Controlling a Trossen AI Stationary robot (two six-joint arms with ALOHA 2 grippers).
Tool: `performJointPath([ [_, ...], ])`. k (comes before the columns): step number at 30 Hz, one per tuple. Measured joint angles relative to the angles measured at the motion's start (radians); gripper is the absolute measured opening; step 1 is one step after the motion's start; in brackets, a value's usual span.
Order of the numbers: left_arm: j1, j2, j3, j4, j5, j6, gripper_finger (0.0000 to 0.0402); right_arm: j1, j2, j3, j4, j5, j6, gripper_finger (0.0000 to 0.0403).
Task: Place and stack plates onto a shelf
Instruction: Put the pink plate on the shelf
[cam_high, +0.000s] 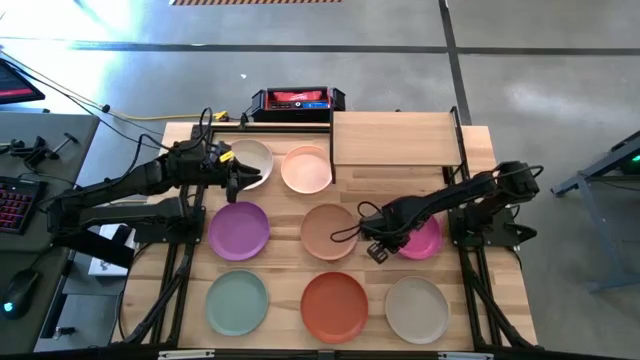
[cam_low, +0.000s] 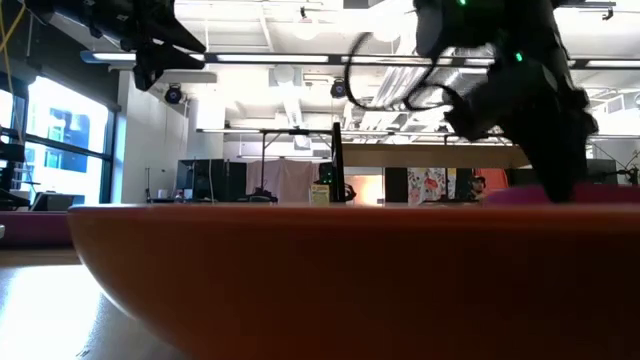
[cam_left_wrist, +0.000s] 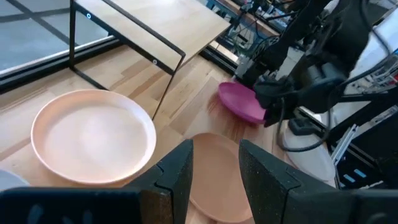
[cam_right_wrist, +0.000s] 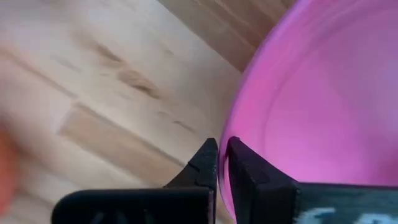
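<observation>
Plates, eight in all, round, shallow and matte, lay on the pale plank tabletop. One was magenta, and the right gripper had its two dark fingers pinched together on that plate's rim, one finger inside the smooth pink bowl and one outside over the grained wood. In the left wrist view the magenta plate sat tilted in that grip, one edge raised. Just beside those fingers lay the tan plate; farther out lay the orange-red plate and the beige-grey plate.

The left gripper hung above the table with its fingers spread apart and nothing between them. Below them lay the pale pink plate and, straight ahead of the fingertips, the tan one. The cream plate was partly hidden under that arm, the purple plate lay near it, and the mint green plate lay well away.

One shelf, a smooth rectangular light-wood board on thin black metal legs, stood beyond the pale pink plate with no plate on it.
</observation>
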Motion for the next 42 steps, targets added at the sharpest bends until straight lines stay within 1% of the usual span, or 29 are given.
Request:
performJointPath([
  [5, 0.000, 0.000, 0.000, 0.000, 0.000, 0.000, 0.0117, 0.003, 0.000, 0.121, -0.091, 0.012, -0.002, 0.0000],
  [8, 0.000, 0.000, 0.000, 0.000, 0.000, 0.000, 0.0117, 0.015, 0.000, 0.196, -0.150, 0.045, -0.002, 0.0001],
  [11, 0.000, 0.000, 0.000, 0.000, 0.000, 0.000, 0.0117, 0.027, 0.000, 0.274, -0.207, 0.053, -0.002, 0.0001],
  [19, 0.000, 0.000, 0.000, 0.001, -0.003, 0.000, 0.0117, 0.059, 0.000, 0.478, -0.417, 0.118, -0.014, 0.0000],
  [22, 0.000, 0.000, 0.000, 0.001, -0.018, 0.000, 0.0117, 0.060, -0.001, 0.556, -0.504, 0.163, -0.036, 0.0000],
  [26, 0.000, 0.000, 0.000, 0.001, -0.046, 0.000, 0.0117, 0.058, -0.002, 0.655, -0.611, 0.268, -0.070, 0.0000],
  [31, 0.000, 0.000, 0.000, 0.003, -0.080, 0.000, 0.0117, 0.028, -0.014, 0.725, -0.604, 0.433, -0.221, 0.0000],
  [34, 0.000, 0.000, 0.000, 0.004, -0.085, -0.003, 0.0117, -0.008, -0.016, 0.733, -0.606, 0.506, -0.309, 0.0000],
  [42, 0.000, 0.000, 0.000, 0.003, -0.085, -0.027, 0.0117, -0.143, -0.020, 0.690, -0.605, 0.610, -0.574, 0.0000],
])
